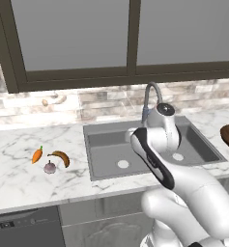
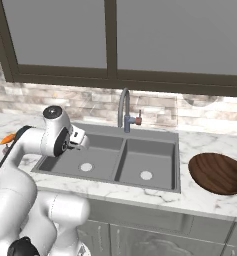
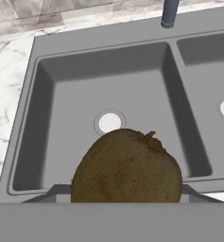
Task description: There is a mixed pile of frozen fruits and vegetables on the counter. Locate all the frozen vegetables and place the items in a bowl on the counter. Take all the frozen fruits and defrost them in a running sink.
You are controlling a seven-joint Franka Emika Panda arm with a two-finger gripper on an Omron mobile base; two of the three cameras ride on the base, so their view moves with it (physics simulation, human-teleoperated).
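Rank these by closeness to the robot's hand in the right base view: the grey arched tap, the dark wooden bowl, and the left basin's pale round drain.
1. The pale round drain of the left basin, just below the hand.
2. The grey arched gooseneck tap, behind the sink, to the hand's right in that view.
3. The dark reddish-brown wooden bowl, on the counter beyond the right basin.

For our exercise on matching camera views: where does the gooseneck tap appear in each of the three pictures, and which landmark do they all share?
Left base view: the gooseneck tap arches behind the sink, right of centre, just above the arm.
Right base view: it stands at the centre, behind the divider between the basins.
Hand view: its dark lower end shows at the top edge, right of centre, above the kiwi.
Shared landmark: the double-basin sink.
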